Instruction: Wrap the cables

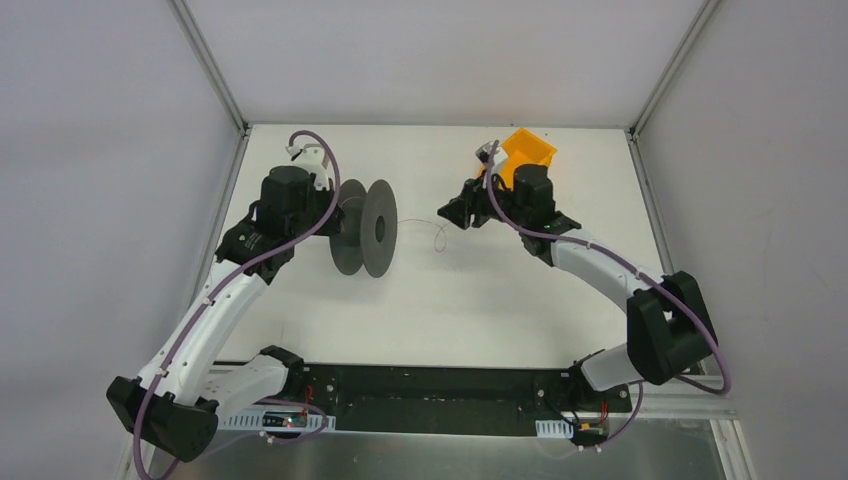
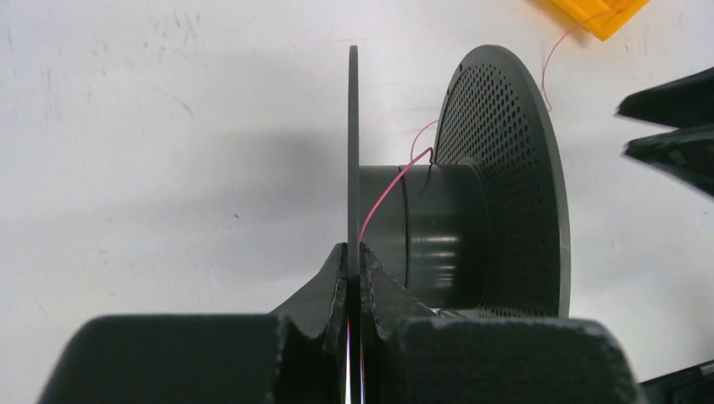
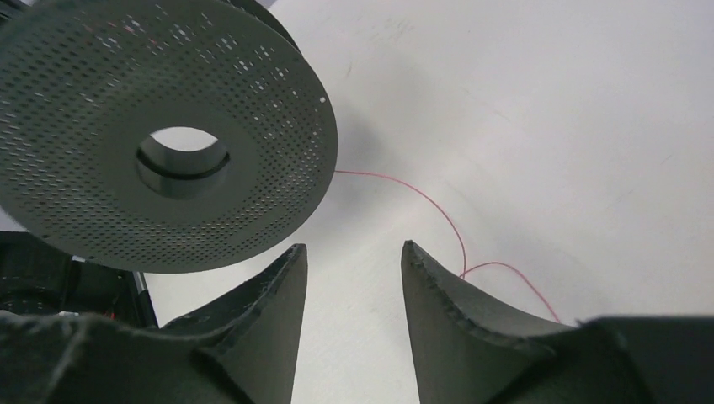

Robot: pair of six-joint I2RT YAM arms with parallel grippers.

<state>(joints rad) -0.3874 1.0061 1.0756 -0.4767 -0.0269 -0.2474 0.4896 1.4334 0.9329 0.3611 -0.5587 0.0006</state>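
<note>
left gripper [image 2: 354,269]: fingers [image 2: 324,290] pressed together on the rim of the spool's thin near disc, pinching it edge-on.
right gripper [image 3: 354,252]: jaws spread, nothing between them; sits well above the table, just right of the spool, facing its perforated disc.
spool [image 1: 365,228]: dark grey, two round discs on a fat hub, held up off the table [image 1: 450,310], axis level. Outer disc is full of small holes. Centre-left of the work area, at the left arm's tip.
wire [image 3: 421,194]: thread-thin, pinkish-red.
wire on hub: left wrist view shows one strand [image 2: 391,185] crossing the hub diagonally, from near the pinched disc up to the edge of the perforated disc. Hub is otherwise bare.
wire off spool: leaves the perforated disc's rim, arcs loose across the table towards the right gripper, and curls beside its right finger. Cannot tell if it touches it.
wire far end: a strand runs up towards the orange bin [image 1: 528,152]. The end is too thin to trace.
orange bin: back of the table, behind the right wrist, well away from the spool.
</note>
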